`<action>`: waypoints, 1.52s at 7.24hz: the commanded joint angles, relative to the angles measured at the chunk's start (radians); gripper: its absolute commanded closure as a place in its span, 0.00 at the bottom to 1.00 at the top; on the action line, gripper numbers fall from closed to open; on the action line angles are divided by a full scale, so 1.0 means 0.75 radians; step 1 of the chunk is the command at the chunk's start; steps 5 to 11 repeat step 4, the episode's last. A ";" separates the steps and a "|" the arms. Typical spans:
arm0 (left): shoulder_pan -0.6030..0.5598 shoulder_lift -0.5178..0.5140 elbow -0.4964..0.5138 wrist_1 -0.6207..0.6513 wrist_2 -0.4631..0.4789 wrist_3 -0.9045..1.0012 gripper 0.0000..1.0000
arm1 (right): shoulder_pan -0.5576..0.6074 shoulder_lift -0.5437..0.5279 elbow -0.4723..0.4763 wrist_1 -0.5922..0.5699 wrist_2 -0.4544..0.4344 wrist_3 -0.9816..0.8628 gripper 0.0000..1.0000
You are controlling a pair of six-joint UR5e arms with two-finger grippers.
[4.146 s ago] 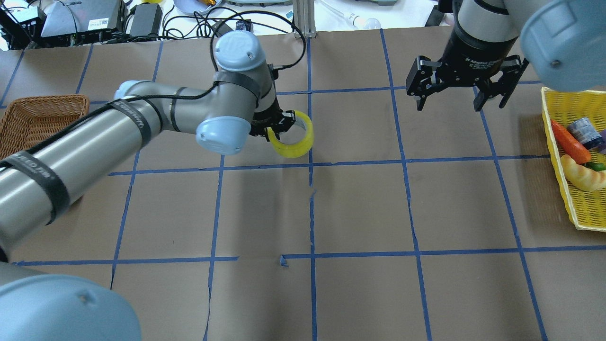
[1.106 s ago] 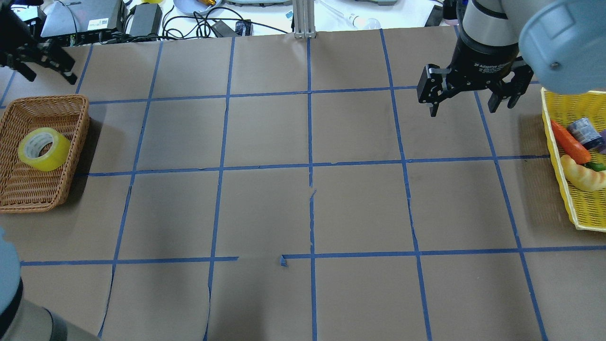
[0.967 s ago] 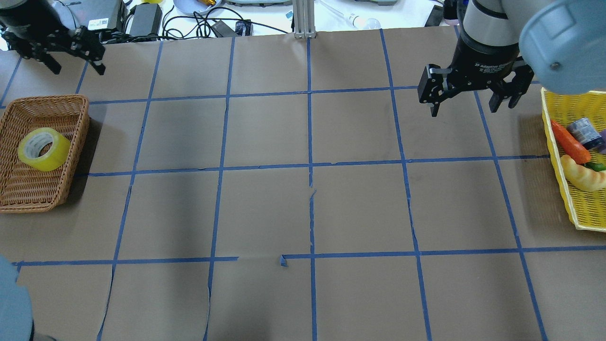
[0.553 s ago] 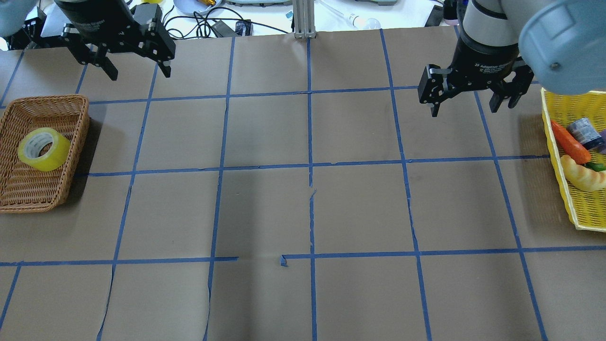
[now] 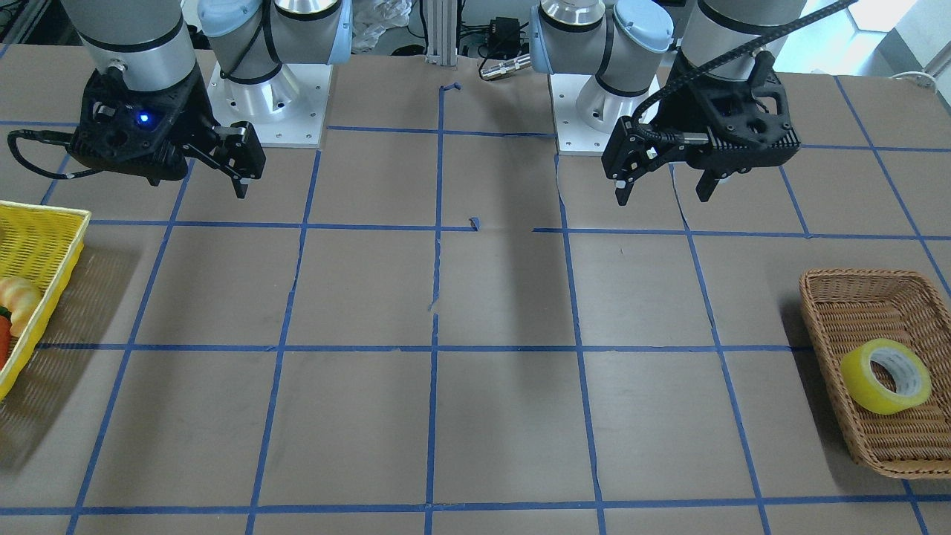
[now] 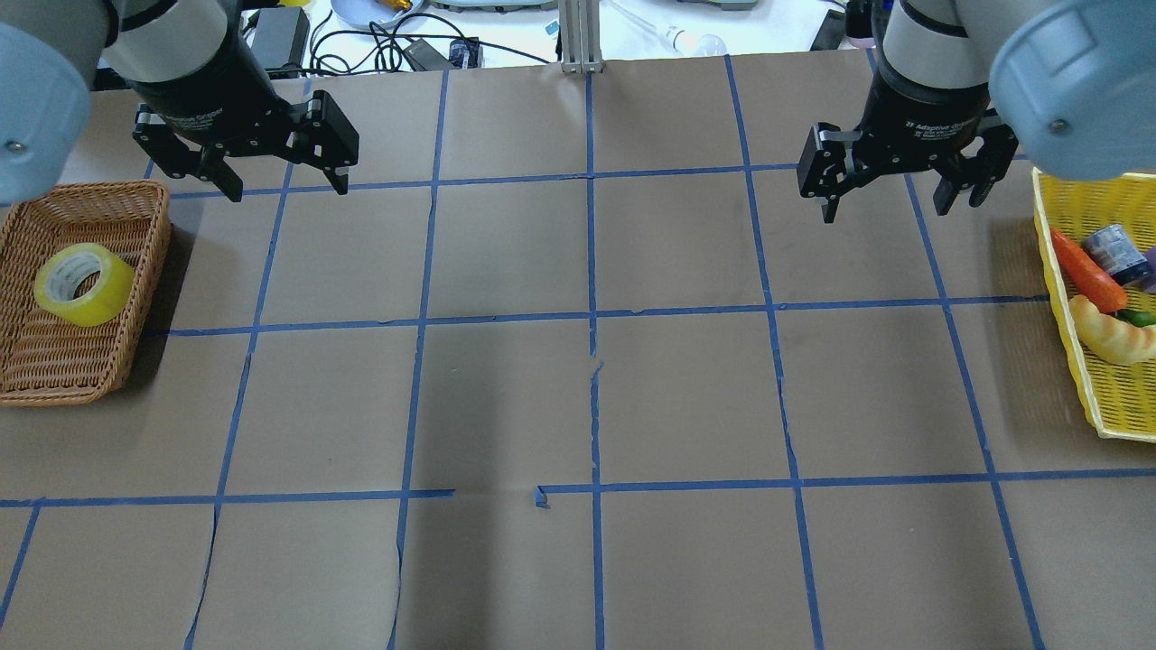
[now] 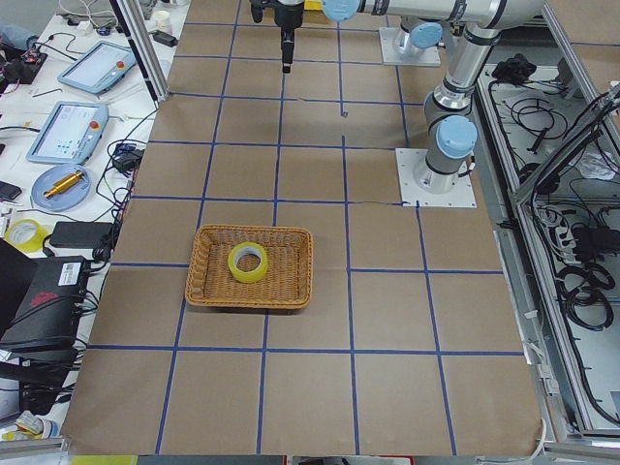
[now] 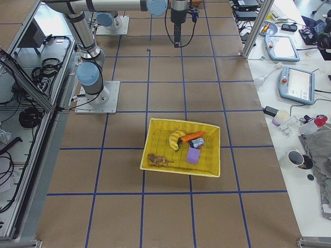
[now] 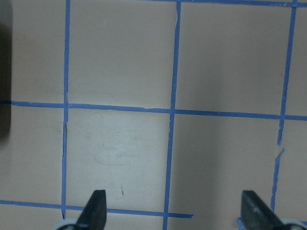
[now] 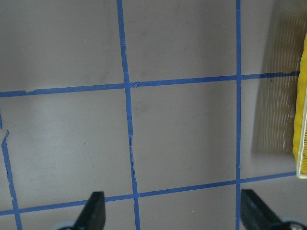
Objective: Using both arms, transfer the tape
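Note:
The yellow tape roll [image 6: 83, 284] with its white core lies flat in the wicker basket [image 6: 108, 185] at the table's left end. It also shows in the front view [image 5: 885, 375] and in the exterior left view [image 7: 248, 263]. My left gripper [image 6: 287, 190] is open and empty, hovering to the upper right of the basket and apart from it. In the left wrist view [image 9: 173, 196] only table shows between its fingers. My right gripper [image 6: 885, 212] is open and empty at the far right, and the right wrist view [image 10: 172, 196] shows table under it and the edge of the yellow basket.
A yellow plastic basket [image 6: 1048, 271] with a carrot, a banana and other small items stands at the table's right end, next to my right gripper. Blue tape grid lines cross the brown table. Cables and devices lie beyond the far edge.
The tape, held by my left gripper over the table's middle 4 s ago, now lies in the wicker basket. In the last second the open left gripper moved right from the far-left corner. The right gripper stayed still.

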 commanded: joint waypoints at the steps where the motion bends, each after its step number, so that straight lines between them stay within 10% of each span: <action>1: 0.000 0.006 -0.016 0.022 -0.002 0.000 0.00 | 0.000 -0.002 0.001 -0.001 -0.001 0.001 0.00; 11: -0.002 0.008 -0.010 0.020 -0.014 -0.003 0.00 | 0.000 0.000 0.001 -0.001 -0.001 0.003 0.00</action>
